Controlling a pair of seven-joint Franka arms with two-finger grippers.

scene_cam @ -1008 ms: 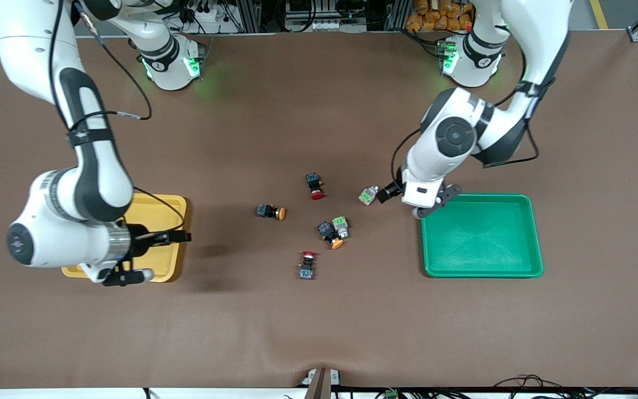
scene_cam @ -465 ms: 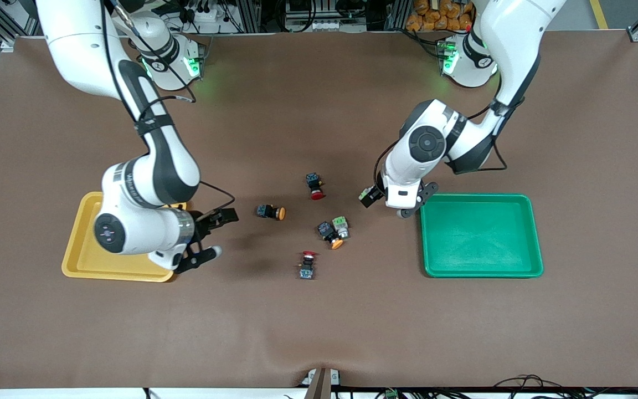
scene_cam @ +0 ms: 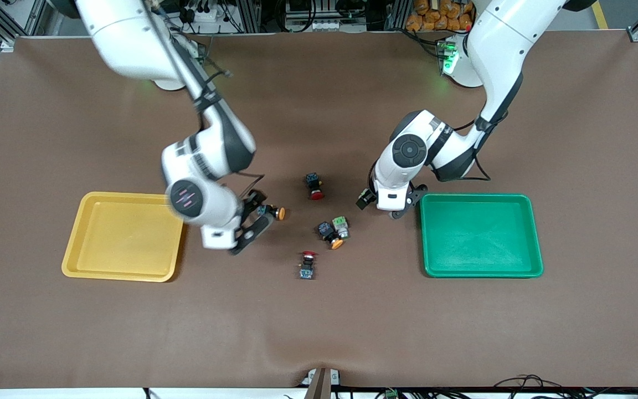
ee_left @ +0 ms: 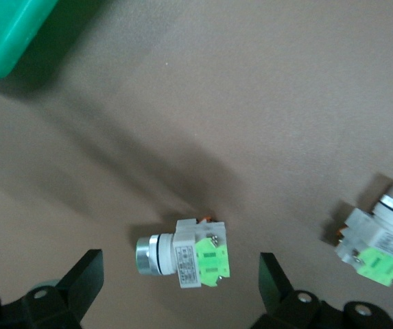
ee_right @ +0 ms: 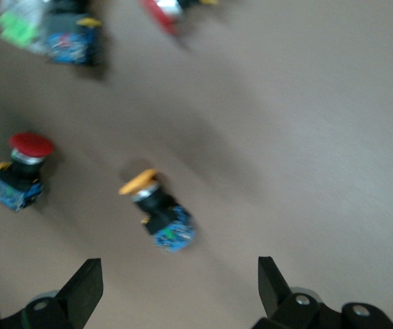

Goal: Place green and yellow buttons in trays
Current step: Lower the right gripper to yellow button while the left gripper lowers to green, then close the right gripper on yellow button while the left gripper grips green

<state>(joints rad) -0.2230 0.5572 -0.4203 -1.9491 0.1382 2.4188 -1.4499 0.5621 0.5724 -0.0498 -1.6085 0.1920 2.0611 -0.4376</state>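
Left gripper [ee_left: 179, 291], jaws apart, hovers over a pale green-topped push-button switch [ee_left: 182, 256] beside the green plastic tray [scene_cam: 481, 235]; right gripper [ee_right: 175, 288], jaws apart, over a black yellow-capped switch [ee_right: 158, 211] near the yellow plastic tray [scene_cam: 122, 236]

No wording, brand or number can be read anywhere. The green-topped button [ee_left: 182, 255] under the left wrist camera carries a small white label with fine print on its pale body, too small to make out (the second one [ee_left: 381, 247], at about three o'clock from it, has a like label, equally unreadable). The arm joints in the front view bear only faint markings, not legible.
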